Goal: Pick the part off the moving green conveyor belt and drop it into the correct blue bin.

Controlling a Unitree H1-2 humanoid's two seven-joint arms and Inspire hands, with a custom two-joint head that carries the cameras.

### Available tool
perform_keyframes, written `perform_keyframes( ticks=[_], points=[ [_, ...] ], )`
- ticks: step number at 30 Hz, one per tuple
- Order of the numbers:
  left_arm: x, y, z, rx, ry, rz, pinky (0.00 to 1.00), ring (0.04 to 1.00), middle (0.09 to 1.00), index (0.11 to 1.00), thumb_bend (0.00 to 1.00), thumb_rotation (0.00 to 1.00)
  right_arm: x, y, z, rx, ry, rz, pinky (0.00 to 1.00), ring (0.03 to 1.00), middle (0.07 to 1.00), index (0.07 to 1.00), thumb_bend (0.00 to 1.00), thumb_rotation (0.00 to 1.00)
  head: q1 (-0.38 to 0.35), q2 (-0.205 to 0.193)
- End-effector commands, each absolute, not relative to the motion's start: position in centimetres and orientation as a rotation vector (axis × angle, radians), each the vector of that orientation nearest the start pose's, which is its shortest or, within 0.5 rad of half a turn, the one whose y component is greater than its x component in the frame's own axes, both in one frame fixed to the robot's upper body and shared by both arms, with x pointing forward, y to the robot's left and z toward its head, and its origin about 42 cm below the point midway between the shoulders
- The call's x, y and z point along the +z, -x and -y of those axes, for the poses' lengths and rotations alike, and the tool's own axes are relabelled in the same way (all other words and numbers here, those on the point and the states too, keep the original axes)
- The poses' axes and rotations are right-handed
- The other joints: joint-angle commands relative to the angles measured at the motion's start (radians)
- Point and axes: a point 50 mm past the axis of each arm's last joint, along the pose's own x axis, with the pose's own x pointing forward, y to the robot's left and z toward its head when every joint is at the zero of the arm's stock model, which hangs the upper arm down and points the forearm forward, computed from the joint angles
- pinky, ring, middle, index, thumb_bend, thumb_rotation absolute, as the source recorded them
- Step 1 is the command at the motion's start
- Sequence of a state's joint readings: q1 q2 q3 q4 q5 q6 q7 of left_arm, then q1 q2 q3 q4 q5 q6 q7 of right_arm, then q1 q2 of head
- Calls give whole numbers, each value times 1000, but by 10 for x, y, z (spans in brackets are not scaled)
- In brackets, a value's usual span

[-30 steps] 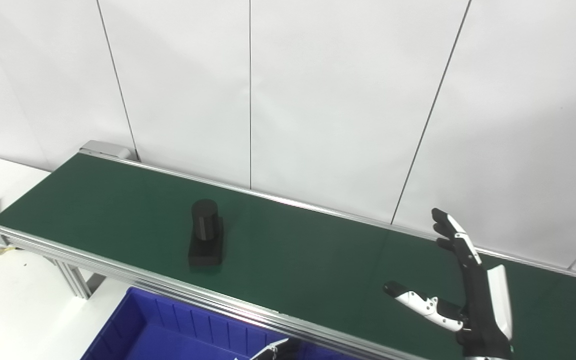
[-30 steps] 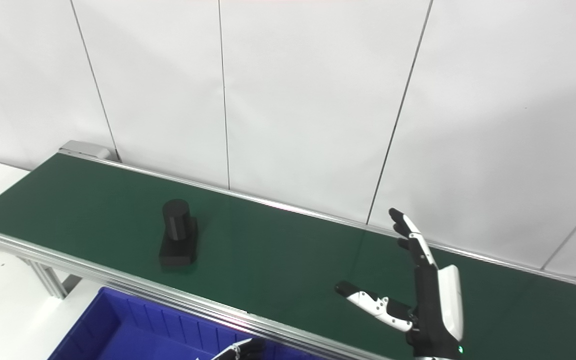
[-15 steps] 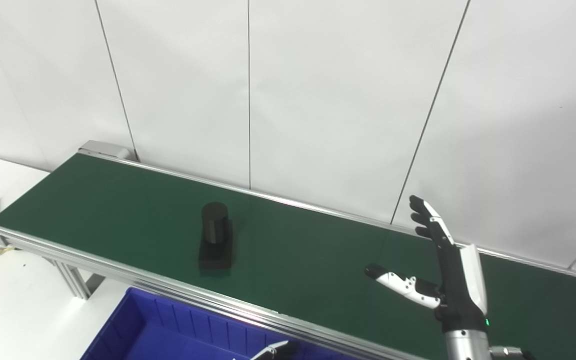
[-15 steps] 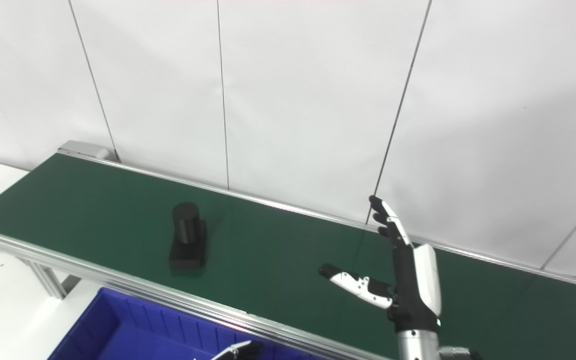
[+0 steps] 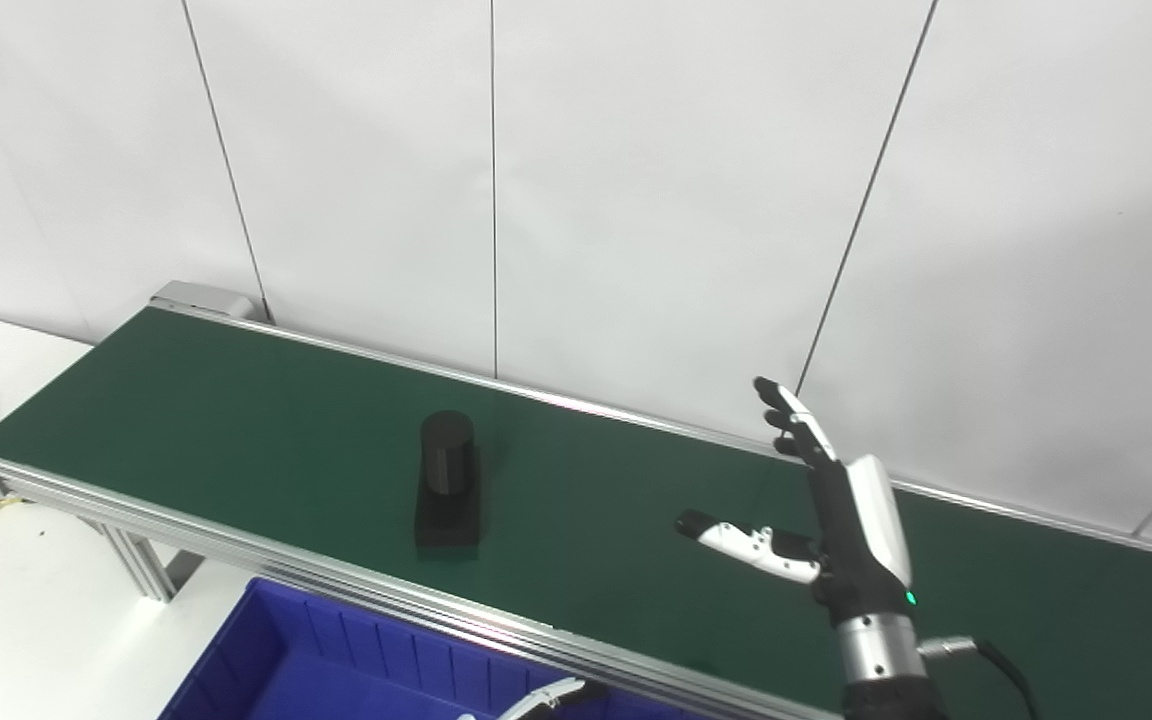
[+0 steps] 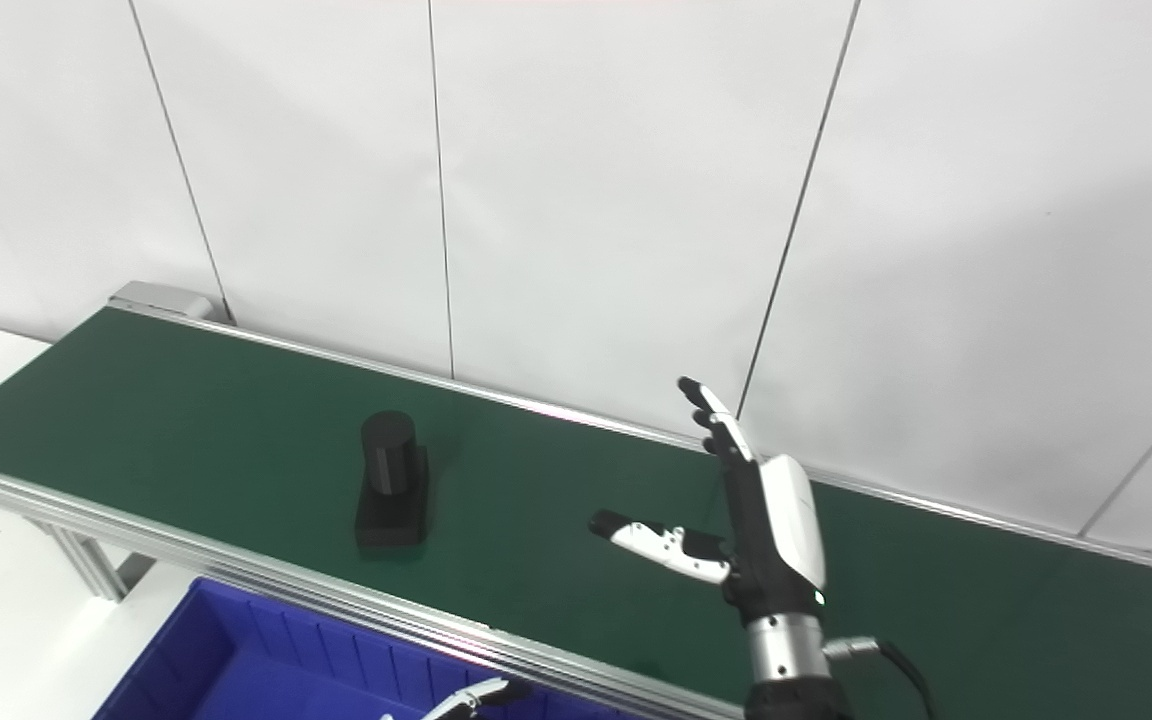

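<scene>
Here my right hand (image 5: 841, 520) stands raised over the belt (image 5: 236, 420), fingers (image 5: 796, 425) straight and pointing up, thumb (image 5: 736, 535) stretched out to the left, wide open and holding nothing. The part (image 5: 448, 485), a black cylinder upright on a flat black block, rides the belt well to the left of my hand, closer to the near rail than to the far one. The bin (image 5: 336, 670) sits below the near rail, just nearer than the part. Of my left hand (image 5: 546, 695) only a white fingertip shows at the bottom edge, over the bin; whether it is open I cannot tell.

I judge this the reach step: nothing is grasped yet. Next I would bring the open hand left and down to meet the part, thumb on one side of the cylinder and fingers on the other, timing the close to the belt's travel, since a late close could knock it over.
</scene>
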State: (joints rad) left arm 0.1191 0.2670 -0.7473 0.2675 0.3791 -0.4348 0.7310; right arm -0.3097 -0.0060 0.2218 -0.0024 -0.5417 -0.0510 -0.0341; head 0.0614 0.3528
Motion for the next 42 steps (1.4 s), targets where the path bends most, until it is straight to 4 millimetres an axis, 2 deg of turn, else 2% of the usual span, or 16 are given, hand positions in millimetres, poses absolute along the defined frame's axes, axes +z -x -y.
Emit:
perform_keyframes(
  ticks=[1, 7, 12, 29, 42],
  points=[
    [17, -170, -158, -157, -394, 295, 695, 812, 843, 803, 856, 599, 214, -368, 112, 195, 564, 482, 768, 857, 894, 895, 815, 487, 1, 1],
    [14, -172, -158, -132, -473, 339, 752, 824, 853, 813, 858, 585, 217, -376, 101, 217, 589, 479, 745, 840, 887, 895, 835, 504, 4, 0],
    [11, -173, -157, -88, -490, 333, 692, 805, 837, 794, 861, 576, 219, -383, 94, 232, 614, 472, 728, 836, 886, 899, 838, 527, 4, -2],
    [7, -177, -150, -41, -452, 351, 652, 764, 789, 755, 851, 583, 206, -408, 62, 324, 633, 421, 750, 849, 891, 900, 869, 545, -1, -12],
    [10, -173, -153, 10, -405, 398, 608, 710, 731, 688, 821, 524, 206, -417, 44, 359, 631, 385, 776, 865, 901, 903, 897, 546, -11, -9]
  ],
)
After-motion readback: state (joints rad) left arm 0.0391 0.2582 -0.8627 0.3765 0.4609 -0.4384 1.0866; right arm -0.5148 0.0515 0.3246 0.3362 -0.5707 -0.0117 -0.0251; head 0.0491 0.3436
